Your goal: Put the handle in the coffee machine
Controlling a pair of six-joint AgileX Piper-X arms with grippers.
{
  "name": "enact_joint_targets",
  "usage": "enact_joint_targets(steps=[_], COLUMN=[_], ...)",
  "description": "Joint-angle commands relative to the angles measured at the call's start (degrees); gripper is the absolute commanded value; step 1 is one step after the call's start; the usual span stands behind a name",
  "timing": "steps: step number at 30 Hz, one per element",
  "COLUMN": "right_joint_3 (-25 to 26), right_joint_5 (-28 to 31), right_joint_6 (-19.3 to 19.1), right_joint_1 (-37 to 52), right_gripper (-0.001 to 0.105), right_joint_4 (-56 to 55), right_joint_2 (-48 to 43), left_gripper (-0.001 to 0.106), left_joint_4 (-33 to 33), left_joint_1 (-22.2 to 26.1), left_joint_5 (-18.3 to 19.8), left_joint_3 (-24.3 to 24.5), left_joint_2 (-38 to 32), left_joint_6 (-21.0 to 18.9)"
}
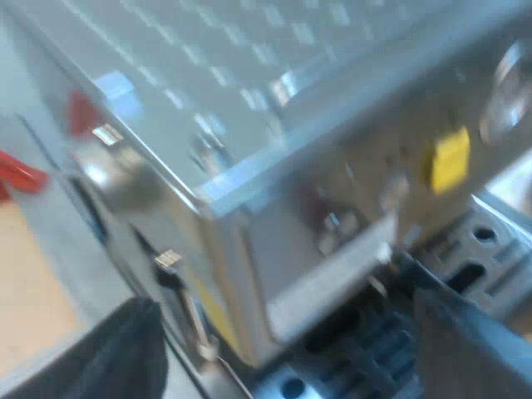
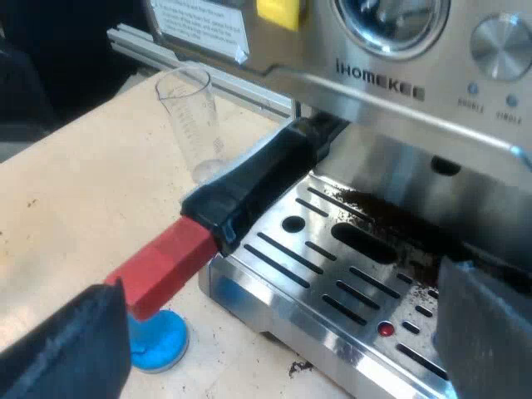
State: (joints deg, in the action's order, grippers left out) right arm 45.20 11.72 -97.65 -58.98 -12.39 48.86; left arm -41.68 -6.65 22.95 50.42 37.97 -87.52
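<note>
The holder [image 2: 258, 183] is already up at the front of the espresso machine [image 2: 391, 91]. Its metal end is tucked under the brew head and its dark handle slants out over a corner of the drip tray [image 2: 332, 274]. The red end [image 2: 162, 262] hangs just beyond one of the right fingers [image 2: 66, 349], over the blue tamper [image 2: 158, 341] on the tabletop [image 2: 75, 208]. Those fingers stand wide apart, holding nothing, with the tray between them. The left fingers [image 1: 108, 349] are likewise spread and empty, close against the machine's upper side.

To my eye the inserting is done or nearly so, and the locking turn is what remains. The handle sits at an angle, so the next move likely calls for closing on the dark grip and swinging it round until it seats. The measuring glass [image 2: 193, 125] just beyond the handle must not be knocked.

The front panel reads "iHOMEKEE". Small words by the knob [image 2: 501, 35] look like DOUBLE and SINGLE. A white printed sheet [image 2: 199, 21] and a yellow sticker [image 2: 277, 10] sit higher up; I cannot read either.
</note>
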Motion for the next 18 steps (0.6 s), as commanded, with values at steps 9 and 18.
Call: enact_joint_targets(steps=[9,18], right_joint_3=[10.5,9.9], right_joint_5=[0.1,-7.6], right_joint_6=[0.2,-0.3], right_joint_1=[15.9,39.0], right_gripper=[0.077,0.077], right_joint_4=[-17.0,-22.9], right_joint_2=[-0.9,-6.4], left_gripper=[0.068,0.068], left_joint_4=[-5.6,-12.4], left_joint_1=[7.5,16.8], left_joint_5=[-0.5,-2.2], left_joint_3=[11.1,11.6], left_joint_2=[-0.4,-0.7], left_joint_6=[-3.5,-3.8])
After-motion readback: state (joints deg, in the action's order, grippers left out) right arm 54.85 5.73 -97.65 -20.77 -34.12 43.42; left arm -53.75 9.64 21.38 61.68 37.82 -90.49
